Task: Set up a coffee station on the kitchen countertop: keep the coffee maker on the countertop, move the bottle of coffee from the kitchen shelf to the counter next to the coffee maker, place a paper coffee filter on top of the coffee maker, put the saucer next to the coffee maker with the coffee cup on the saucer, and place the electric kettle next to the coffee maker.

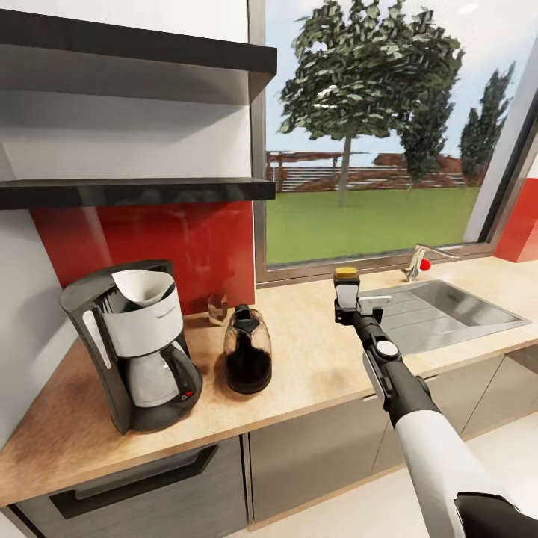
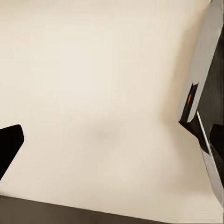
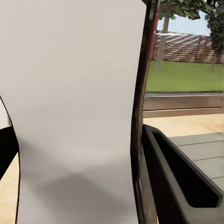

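Countertop scene, head view: light wood-look kitchen countertop [image 1: 314, 366] under a window [image 1: 373, 149]. Found the coffee maker [image 1: 142, 351] standing at the left end, red switch low on its base, glass carafe in place. Noted the paper coffee filter [image 1: 142, 288] sitting open in its top. Made out faint lettering on the white upper body, too small to read. Found the electric kettle [image 1: 248, 351] just beside the machine, toward the sink [image 1: 448, 310], upright on the slab. Spotted a small glass [image 1: 217, 306] behind the two, against the red backsplash. Saw the kitchen shelf [image 1: 134, 191] above with nothing visible on its edge.

Saw the right gripper [image 1: 347, 295] reaching out over the countertop between kettle and sink, clenched around the bottle of coffee [image 1: 345, 273], yellow-gold cap poking up above the fingers. Could not tell whether the bottle touched the slab. From the right wrist view, met the bottle's pale label close up, dark glass along one edge and a black finger [image 3: 177, 177] beside it; read no writing on it.

From the left wrist view, caught one dark fingertip [image 2: 9, 142] against a plain pale surface; could not tell whether that claw was released or clenched.
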You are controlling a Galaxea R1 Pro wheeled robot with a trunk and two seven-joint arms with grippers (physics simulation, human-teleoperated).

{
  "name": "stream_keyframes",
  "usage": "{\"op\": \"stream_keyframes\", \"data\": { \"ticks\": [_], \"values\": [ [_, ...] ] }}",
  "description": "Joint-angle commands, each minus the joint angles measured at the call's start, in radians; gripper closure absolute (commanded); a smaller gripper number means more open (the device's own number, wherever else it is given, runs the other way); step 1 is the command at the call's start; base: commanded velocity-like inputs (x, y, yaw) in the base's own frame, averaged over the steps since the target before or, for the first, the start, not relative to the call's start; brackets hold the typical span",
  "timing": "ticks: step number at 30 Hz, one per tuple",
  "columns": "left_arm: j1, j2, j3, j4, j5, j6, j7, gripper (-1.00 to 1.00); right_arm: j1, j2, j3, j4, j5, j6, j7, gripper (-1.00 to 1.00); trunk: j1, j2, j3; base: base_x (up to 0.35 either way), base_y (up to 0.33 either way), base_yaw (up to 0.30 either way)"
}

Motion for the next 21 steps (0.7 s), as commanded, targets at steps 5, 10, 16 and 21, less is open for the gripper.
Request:
{"op": "stream_keyframes", "data": {
  "ticks": [5, 10, 16, 21],
  "values": [
    [-0.002, 0.0, 0.008, -0.035, -0.012, -0.071, 0.0, -1.0, 0.0, 0.0, -0.005, 0.015, 0.01, -0.006, -0.002, 1.0, 0.001, -0.002, -0.002, 0.0, 0.0, 0.0],
    [-0.005, 0.001, 0.003, -0.041, -0.017, -0.089, -0.001, -1.0, 0.007, 0.0, -0.006, 0.046, 0.01, -0.014, -0.059, 1.0, 0.001, -0.002, -0.002, -0.001, 0.0, 0.0],
    [-0.007, 0.003, 0.002, -0.041, -0.017, -0.127, -0.001, -1.0, 0.05, 0.0, -0.005, 0.075, 0.011, -0.122, -0.228, 1.0, 0.001, -0.002, -0.002, -0.092, 0.0, 0.0],
    [-0.007, 0.003, 0.003, -0.042, -0.018, -0.175, -0.001, -1.0, 0.119, -0.001, -0.005, 0.076, 0.012, -0.172, -0.253, 1.0, 0.001, -0.002, -0.002, -0.097, 0.0, 0.0]
  ]
}}
